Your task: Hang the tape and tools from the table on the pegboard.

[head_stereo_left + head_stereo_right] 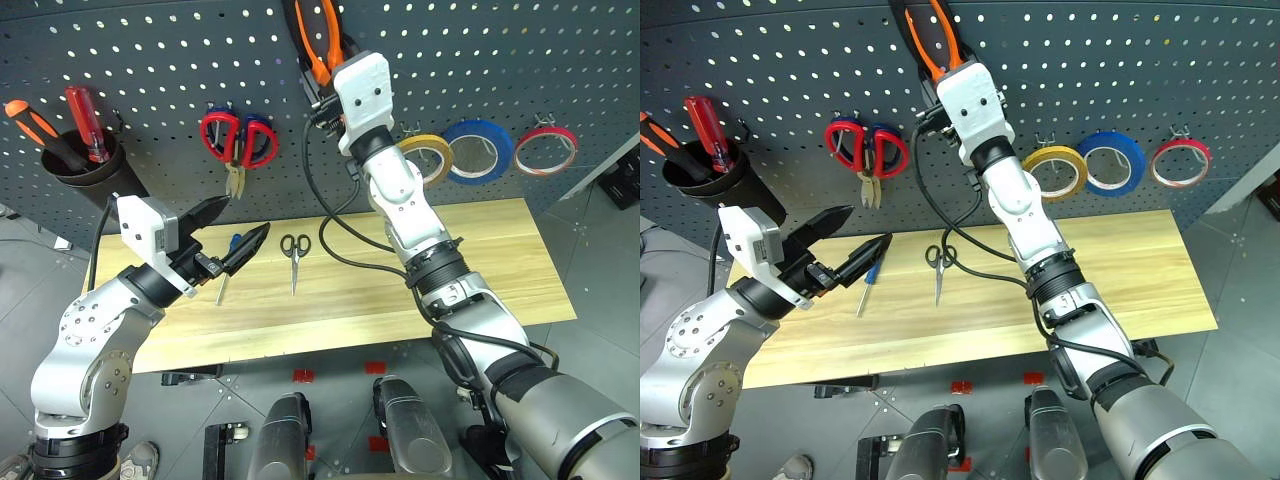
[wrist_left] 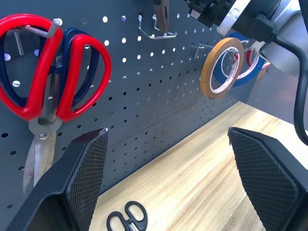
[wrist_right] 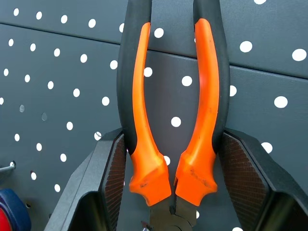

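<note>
Tape hung, pliers going up, two tools waiting

My right end effector [image 1: 322, 62] is clenching the pliers [image 1: 318, 40] against the pegboard [image 1: 160, 60] at twelve o'clock; the tape [image 1: 428, 156] is hanging (hooked already), while the black-handled scissors [image 1: 294, 256] and blue-handled screwdriver [image 1: 229, 262] are lying on the table [image 1: 480, 270], my left end effector [image 1: 232, 232] gaping empty.

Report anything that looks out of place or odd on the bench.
Nothing looks damaged or spilled. The black-handled scissors and blue-handled screwdriver lie loose on the table, not yet hung. The right claw holds the pliers against the pegboard.
</note>
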### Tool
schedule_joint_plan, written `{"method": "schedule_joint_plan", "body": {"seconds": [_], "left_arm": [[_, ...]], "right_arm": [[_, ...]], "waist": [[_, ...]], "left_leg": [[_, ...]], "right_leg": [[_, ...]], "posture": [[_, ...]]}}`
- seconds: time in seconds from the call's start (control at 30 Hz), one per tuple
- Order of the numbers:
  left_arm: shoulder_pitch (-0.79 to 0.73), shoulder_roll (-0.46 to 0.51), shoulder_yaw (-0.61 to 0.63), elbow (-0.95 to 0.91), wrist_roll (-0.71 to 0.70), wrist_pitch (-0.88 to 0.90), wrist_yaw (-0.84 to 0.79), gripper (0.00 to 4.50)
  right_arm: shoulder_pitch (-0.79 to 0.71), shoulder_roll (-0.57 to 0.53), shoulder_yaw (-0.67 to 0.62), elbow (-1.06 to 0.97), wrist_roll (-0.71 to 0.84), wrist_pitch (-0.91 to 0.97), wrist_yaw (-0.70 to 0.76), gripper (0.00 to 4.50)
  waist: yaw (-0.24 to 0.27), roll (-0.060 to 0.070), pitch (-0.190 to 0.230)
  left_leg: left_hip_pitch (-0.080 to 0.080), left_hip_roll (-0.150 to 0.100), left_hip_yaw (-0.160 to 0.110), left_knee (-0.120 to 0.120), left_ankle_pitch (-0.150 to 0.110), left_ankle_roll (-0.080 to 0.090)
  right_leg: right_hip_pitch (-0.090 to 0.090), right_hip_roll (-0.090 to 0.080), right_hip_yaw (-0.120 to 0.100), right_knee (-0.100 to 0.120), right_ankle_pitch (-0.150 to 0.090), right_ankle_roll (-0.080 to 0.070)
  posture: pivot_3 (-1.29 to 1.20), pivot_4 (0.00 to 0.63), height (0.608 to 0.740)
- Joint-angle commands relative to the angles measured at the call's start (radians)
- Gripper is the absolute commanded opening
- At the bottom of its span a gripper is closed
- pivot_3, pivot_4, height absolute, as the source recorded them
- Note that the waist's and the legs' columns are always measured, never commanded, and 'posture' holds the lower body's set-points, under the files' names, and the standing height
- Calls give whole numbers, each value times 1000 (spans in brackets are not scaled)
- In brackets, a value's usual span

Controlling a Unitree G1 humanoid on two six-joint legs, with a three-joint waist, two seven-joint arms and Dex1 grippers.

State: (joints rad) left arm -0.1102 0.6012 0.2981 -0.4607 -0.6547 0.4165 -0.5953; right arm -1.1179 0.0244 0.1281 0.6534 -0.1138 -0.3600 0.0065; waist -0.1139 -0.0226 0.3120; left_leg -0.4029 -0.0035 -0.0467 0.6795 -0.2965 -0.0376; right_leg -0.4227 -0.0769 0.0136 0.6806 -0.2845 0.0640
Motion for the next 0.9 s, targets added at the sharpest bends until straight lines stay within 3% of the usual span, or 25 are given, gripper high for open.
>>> {"method": "schedule_joint_plan", "body": {"seconds": [0.03,0.5,0.53,0.67,0.9], "left_arm": [[1,-6,-1,-10,15,-8,11,4189],[19,-41,-10,13,79,-16,59,4189],[22,-45,-7,14,82,-13,67,4189],[34,-52,-8,32,110,-9,97,4189],[45,-94,-5,70,186,-2,209,4345]], "right_arm": [[30,-2,-4,-26,-28,-11,-30,2575],[156,9,-17,-136,12,144,10,2575],[167,12,-19,-155,18,163,15,3286],[223,10,-12,-254,28,235,35,4457],[369,-40,15,-529,48,452,145,4485]], "waist": [[1,0,0],[9,0,0],[9,0,0],[7,0,0],[5,0,0]], "left_leg": [[0,0,0,0,0,0],[0,-1,0,0,0,0],[0,-1,0,0,0,0],[0,0,0,0,0,0],[0,0,0,0,0,0]], "right_leg": [[0,0,0,0,0,0],[1,-1,-1,0,0,0],[1,-1,-1,0,0,0],[1,-1,0,0,0,0],[1,-1,0,0,0,0]], "posture": [[-100,289,740],[-108,289,740],[-108,289,740],[-118,287,740],[-121,285,740]]}}
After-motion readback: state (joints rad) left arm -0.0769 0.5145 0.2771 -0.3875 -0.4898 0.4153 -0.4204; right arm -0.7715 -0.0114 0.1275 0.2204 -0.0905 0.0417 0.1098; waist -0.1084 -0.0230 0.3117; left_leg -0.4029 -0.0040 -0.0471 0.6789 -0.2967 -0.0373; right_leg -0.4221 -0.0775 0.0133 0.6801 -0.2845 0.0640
